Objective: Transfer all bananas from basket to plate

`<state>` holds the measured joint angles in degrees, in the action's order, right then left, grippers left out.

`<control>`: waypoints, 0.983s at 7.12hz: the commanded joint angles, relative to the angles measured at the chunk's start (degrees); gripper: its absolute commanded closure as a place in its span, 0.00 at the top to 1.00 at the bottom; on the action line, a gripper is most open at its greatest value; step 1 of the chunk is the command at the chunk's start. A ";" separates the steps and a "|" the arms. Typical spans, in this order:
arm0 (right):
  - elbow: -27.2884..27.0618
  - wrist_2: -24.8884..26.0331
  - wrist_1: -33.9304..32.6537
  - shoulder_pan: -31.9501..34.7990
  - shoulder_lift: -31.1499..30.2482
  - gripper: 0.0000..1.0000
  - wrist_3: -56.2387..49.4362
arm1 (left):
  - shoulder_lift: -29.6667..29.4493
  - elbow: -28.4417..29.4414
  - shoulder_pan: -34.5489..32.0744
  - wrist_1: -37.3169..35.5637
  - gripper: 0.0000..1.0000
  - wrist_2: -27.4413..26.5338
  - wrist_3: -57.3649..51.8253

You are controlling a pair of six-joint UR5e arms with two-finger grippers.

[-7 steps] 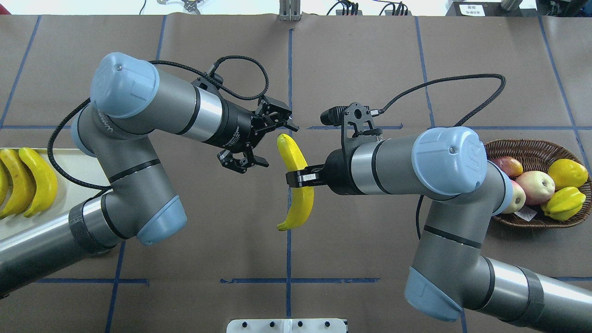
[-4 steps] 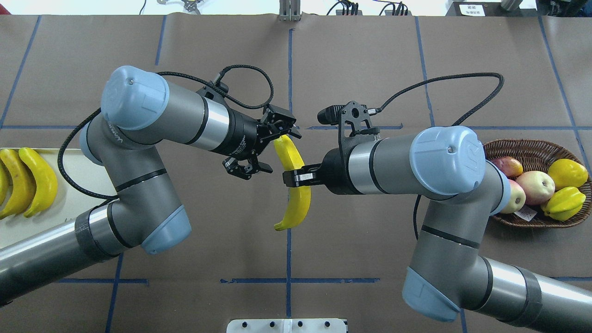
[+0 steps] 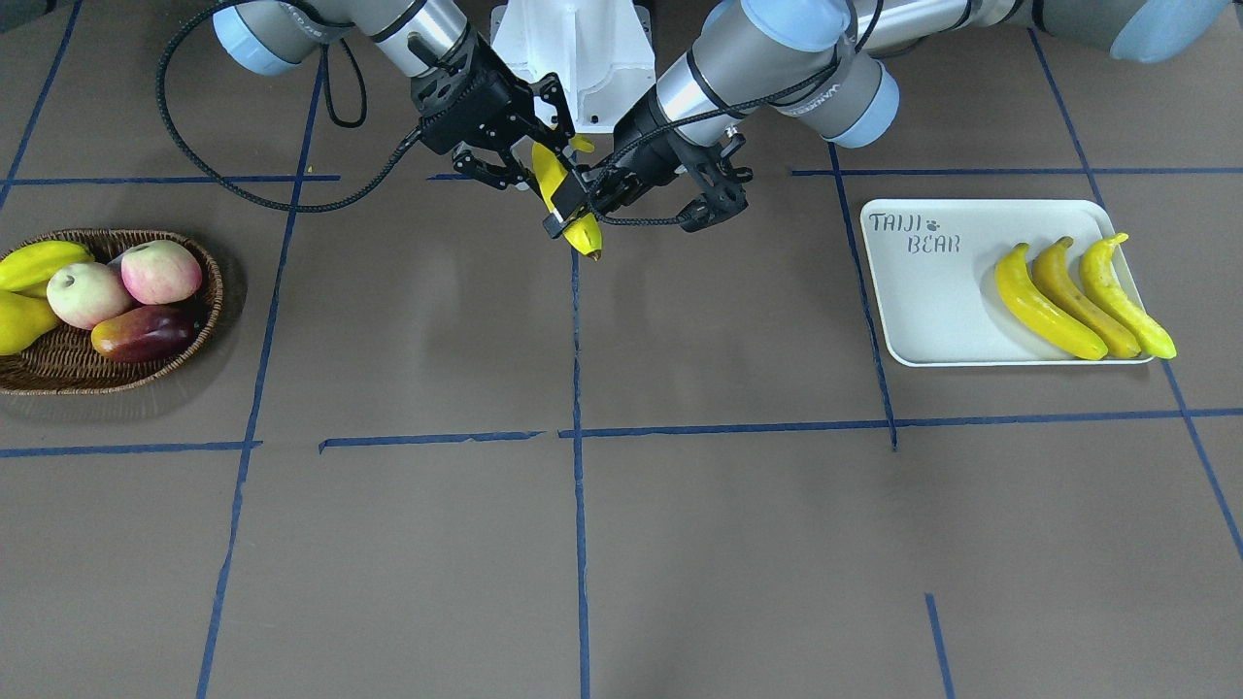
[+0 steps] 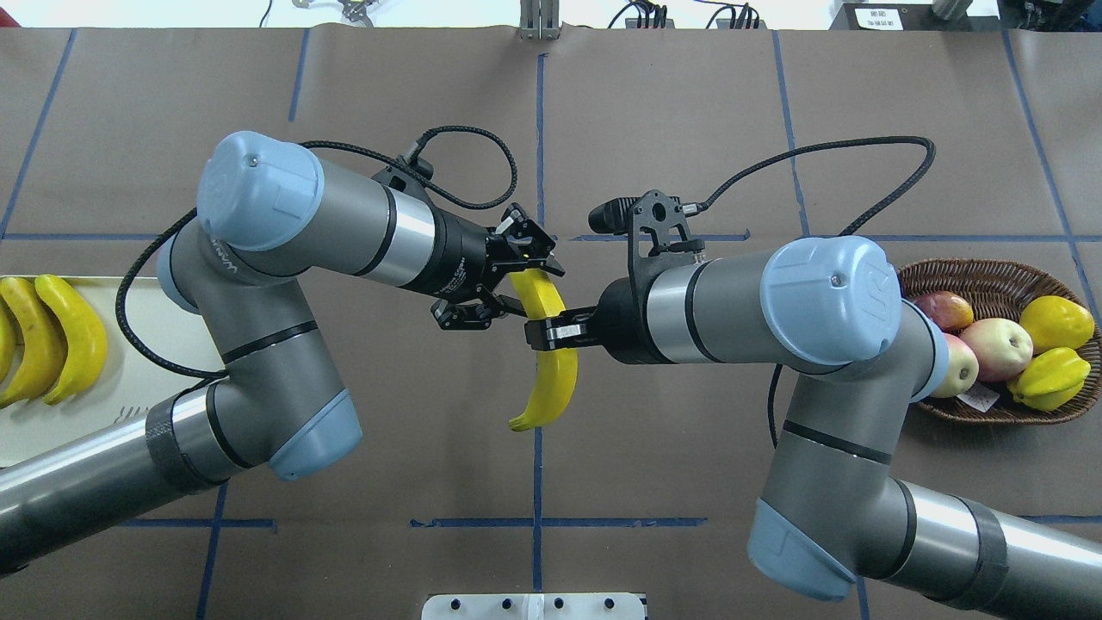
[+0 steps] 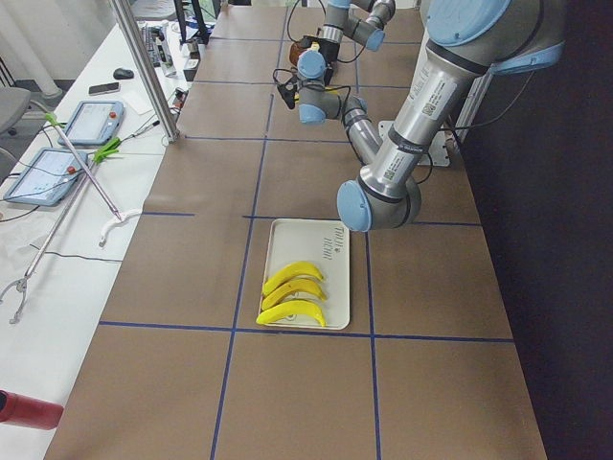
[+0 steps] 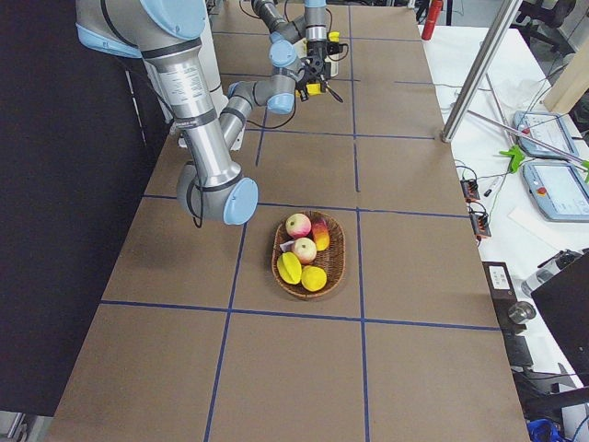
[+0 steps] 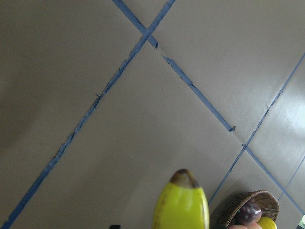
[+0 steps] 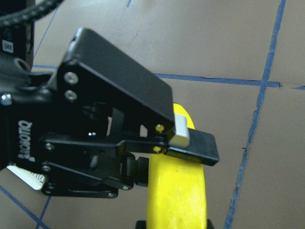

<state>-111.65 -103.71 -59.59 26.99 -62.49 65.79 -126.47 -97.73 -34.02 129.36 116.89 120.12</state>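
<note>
I'm holding the banana (image 4: 555, 379) up off the table (image 3: 680, 544), over the blue centre line, its near tip pointing back toward my base. My right jaws are clamping it across the middle, closed tight on both sides. Just past them, my left jaws are straddling the banana's far end: one pad (image 8: 181, 131) is lying against the skin, but I cannot tell whether they are gripping or standing a little apart. Out on my left, three bananas (image 3: 1086, 303) are lying side by side at the outer end of the plate (image 3: 932, 301). Well off on my right, the basket (image 3: 58, 374) is carrying apples and other fruit (image 3: 160, 272).
</note>
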 commanded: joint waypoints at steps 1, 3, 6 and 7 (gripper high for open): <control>0.03 0.00 -0.09 -0.09 0.00 0.01 -0.13 | -0.01 -0.01 0.01 1.33 0.43 -0.08 0.03; 0.03 -0.09 -0.44 -0.09 0.00 0.60 -0.05 | 0.26 0.08 -0.08 1.86 0.00 -0.08 0.03; -0.85 -1.14 -2.11 0.43 0.00 0.99 -0.22 | 0.70 0.17 -0.08 1.86 0.00 -0.08 -0.15; -1.02 -5.67 -3.24 2.96 0.00 0.99 -0.22 | 0.87 0.34 -0.08 1.78 0.00 -0.08 -0.32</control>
<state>-112.45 -105.71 -61.89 27.88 -62.49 65.58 -125.82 -97.53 -34.10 131.20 116.81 119.98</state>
